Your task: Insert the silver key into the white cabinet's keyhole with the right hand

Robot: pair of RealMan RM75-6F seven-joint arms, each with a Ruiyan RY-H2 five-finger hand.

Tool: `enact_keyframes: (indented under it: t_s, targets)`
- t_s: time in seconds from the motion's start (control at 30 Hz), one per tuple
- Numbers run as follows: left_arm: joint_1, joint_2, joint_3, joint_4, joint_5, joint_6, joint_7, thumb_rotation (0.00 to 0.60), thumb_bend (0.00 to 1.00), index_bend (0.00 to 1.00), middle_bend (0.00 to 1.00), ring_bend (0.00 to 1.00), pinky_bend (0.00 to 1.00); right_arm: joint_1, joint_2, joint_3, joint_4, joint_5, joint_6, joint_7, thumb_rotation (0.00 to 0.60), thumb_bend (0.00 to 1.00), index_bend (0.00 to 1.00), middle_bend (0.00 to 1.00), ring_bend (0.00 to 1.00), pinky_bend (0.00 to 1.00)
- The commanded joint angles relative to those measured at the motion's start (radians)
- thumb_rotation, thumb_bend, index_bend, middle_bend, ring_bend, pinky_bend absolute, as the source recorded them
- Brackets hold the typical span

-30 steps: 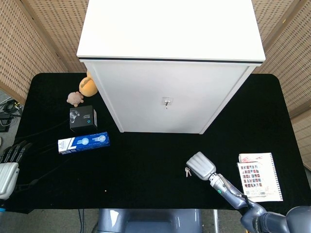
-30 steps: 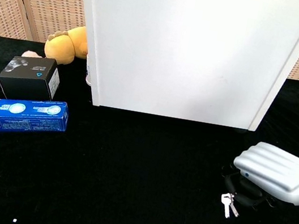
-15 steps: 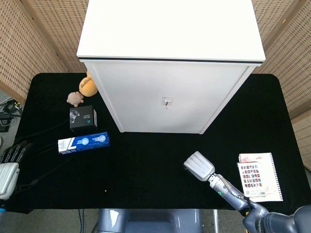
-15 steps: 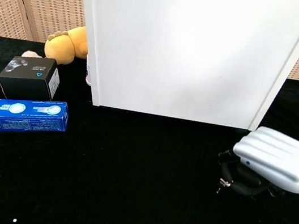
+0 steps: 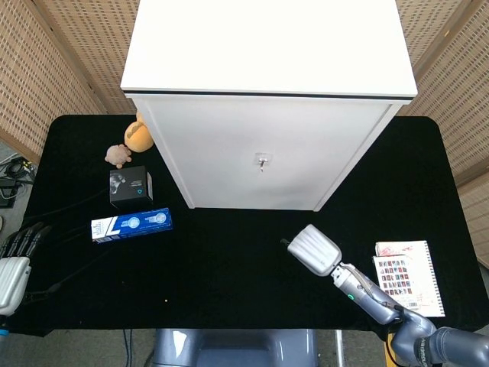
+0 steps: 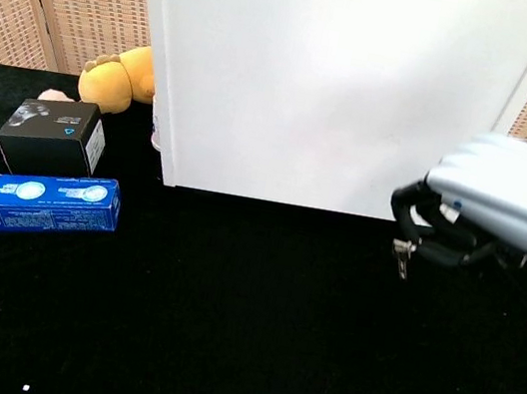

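The white cabinet (image 5: 267, 84) stands at the back middle of the black table, its keyhole (image 5: 262, 160) on the front face. My right hand (image 5: 313, 249) hovers in front of the cabinet, lifted off the table; in the chest view the right hand (image 6: 501, 201) has its fingers curled around the silver key (image 6: 402, 258), which dangles below them. The key is hidden under the hand in the head view. My left hand (image 5: 14, 260) hovers at the table's left edge, holding nothing, fingers apart.
A blue box (image 5: 131, 224), a black box (image 5: 130, 186), a small brown toy (image 5: 118, 155) and a yellow plush (image 5: 137, 136) lie left of the cabinet. A notebook (image 5: 407, 277) lies at the right front. Woven screens stand behind.
My right hand closed on the key that lay on the table, then lifted it up and toward the cabinet. The left hand has not moved.
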Motion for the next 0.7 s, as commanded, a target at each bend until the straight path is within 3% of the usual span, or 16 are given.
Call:
enact_keyframes:
  t_s: [0.03,0.4,0.7]
  targets:
    - [0.0,0.0,0.001,0.0,0.002,-0.001,0.0,0.6,0.0,0.0,0.0,0.0,0.0,0.032,0.065,0.041,-0.08,-0.011,-0.008,-0.064,0.6,0.59,0.65,0.89,0.89,1.0]
    - [-0.003,-0.005,0.003,0.005,0.0,-0.008,0.006,0.6,0.0,0.0,0.0,0.0,0.0,0.109,0.211,0.203,-0.279,0.071,-0.057,-0.208,0.6,0.59,0.65,0.89,0.89,1.0]
    - [-0.001,-0.006,0.004,0.003,0.002,-0.004,0.007,0.6,0.0,0.0,0.0,0.0,0.0,0.143,0.229,0.273,-0.303,0.131,-0.062,-0.249,0.6,0.59,0.66,0.89,0.89,1.0]
